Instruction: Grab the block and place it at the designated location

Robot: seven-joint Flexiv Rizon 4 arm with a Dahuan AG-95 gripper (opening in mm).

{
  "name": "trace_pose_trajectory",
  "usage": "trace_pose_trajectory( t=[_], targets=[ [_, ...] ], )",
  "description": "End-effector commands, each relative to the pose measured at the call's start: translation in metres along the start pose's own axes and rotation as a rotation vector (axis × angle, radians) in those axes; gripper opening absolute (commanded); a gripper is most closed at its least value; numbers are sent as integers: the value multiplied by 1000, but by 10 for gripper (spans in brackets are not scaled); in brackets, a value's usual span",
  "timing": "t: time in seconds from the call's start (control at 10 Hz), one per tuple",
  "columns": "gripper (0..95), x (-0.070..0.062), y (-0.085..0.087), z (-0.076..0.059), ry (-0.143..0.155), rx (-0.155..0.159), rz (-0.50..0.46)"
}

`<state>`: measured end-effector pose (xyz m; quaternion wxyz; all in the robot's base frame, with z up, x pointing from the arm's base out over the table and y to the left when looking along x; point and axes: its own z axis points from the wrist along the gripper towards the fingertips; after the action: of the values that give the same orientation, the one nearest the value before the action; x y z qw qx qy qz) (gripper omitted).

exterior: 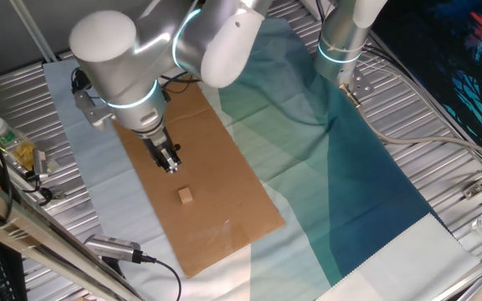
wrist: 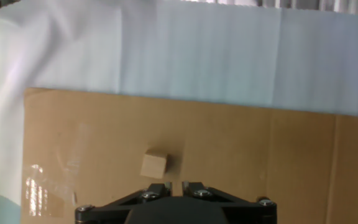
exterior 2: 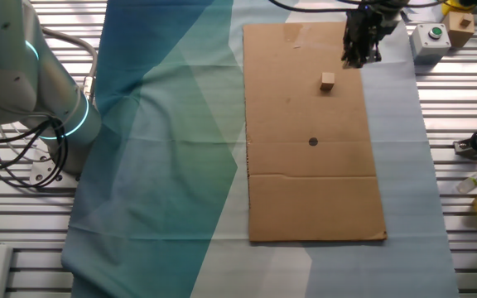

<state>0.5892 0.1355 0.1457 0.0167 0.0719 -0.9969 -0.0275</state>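
Wood, pale tan: the block (exterior: 185, 195) sits free on the brown cardboard sheet (exterior: 224, 226) in one fixed view, gripper (exterior: 171, 167) near it but apart, not touching. Looks light, rigid, not fragile; best taken across two flat opposite faces. The other fixed view: block (exterior 2: 328, 80) lies just beside the gripper (exterior 2: 359, 56), well apart from the black dot (exterior 2: 313, 141) further down the sheet. Hand view: block (wrist: 153, 164) just ahead of the fingertips (wrist: 157, 189), which stand nearly together, holding nothing. No containers around the block; the bottles at the table edge are too small to read.
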Motion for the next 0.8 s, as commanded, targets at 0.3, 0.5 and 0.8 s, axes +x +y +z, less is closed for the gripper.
trace_pose_trajectory(
  t=[0.3,0.5,0.8],
  targets=[
    [570,-2,13,10,-25,12,8],
    [570,-3,14,18,-38,15,4],
    [570,-4,14,26,-47,18,1]
  ],
)
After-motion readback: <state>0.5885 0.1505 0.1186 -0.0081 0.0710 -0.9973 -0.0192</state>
